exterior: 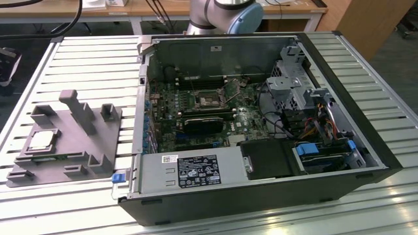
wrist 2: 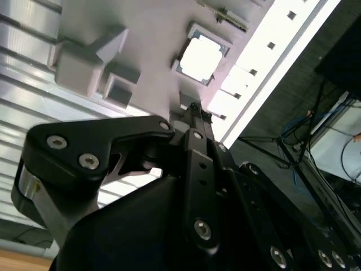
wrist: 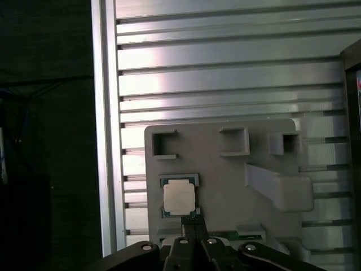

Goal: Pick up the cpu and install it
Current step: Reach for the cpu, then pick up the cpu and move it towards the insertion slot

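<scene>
Hovering over the grey fixture [wrist: 225, 186], fingers [wrist: 189, 227] pressed together, empty, cpu [wrist: 179, 199] lying in its recess

Open PC case [exterior: 358, 83] lies on its side on slatted alu table [exterior: 85, 63], mobo [exterior: 196, 113] facing up w/ socket [exterior: 210, 101] near its middle. PSU [exterior: 189, 171] w/ white label sits along the near edge. Drive cage [exterior: 290, 78] & coloured cables [exterior: 320, 125] are at exterior view's right. Grey fixture block [exterior: 81, 115] rests on the table just beside the case, at exterior view's left. Blue clip [exterior: 118, 177] sits at the case corner.
</scene>
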You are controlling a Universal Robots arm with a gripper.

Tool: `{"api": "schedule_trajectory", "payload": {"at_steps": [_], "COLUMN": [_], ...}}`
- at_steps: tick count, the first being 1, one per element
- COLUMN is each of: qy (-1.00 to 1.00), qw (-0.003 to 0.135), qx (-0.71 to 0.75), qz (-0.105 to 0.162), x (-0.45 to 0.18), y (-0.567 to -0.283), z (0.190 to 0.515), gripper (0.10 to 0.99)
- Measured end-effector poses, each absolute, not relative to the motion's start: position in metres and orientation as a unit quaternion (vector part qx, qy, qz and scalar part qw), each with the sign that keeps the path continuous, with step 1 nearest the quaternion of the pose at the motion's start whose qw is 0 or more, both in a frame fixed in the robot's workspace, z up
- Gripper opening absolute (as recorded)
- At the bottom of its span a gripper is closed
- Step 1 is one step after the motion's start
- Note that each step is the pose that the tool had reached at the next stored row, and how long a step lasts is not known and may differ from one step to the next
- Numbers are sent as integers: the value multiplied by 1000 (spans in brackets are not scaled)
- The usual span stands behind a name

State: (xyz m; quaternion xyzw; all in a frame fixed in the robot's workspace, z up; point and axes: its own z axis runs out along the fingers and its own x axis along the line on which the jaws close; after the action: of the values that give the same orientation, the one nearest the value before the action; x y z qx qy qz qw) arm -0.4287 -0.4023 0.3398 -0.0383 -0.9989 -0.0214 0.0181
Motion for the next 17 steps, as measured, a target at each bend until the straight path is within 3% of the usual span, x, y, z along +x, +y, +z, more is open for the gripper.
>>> {"api": "schedule_trajectory", "payload": {"at_steps": [17], "qy": [-999], "qw": [19], "qx": [-38], "qz": [-19], "x": [-437], "y": [-401], "z": [331], "gripper": [106]}}
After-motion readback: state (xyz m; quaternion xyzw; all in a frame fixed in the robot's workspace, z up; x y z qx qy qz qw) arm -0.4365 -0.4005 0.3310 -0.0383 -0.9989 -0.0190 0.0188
